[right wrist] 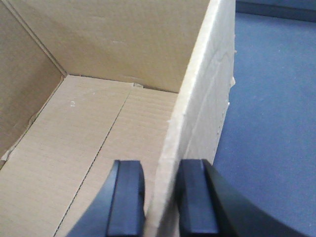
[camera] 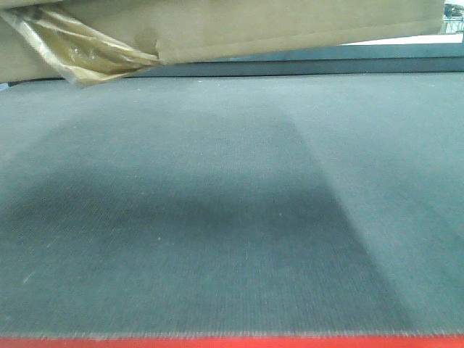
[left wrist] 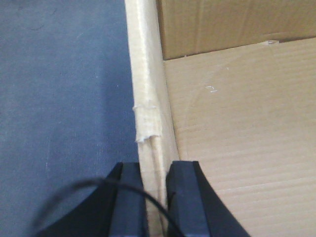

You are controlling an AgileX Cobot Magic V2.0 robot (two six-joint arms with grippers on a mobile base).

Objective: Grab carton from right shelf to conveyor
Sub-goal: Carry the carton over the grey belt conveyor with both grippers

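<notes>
An open brown carton (camera: 290, 25) fills the top edge of the front view, over the far part of the dark grey conveyor belt (camera: 232, 217). I cannot tell whether it touches the belt. My left gripper (left wrist: 156, 197) is shut on the carton's left wall (left wrist: 150, 98), one finger outside and one inside. My right gripper (right wrist: 162, 197) is shut on the carton's right wall (right wrist: 202, 98) in the same way. Both wrist views look down into the empty carton floor (right wrist: 89, 148).
Loose yellowish tape (camera: 80, 47) hangs from the carton's left corner. A red strip (camera: 232, 342) marks the belt's near edge. The belt shows beside the carton in the left wrist view (left wrist: 64, 98) and the right wrist view (right wrist: 271, 123).
</notes>
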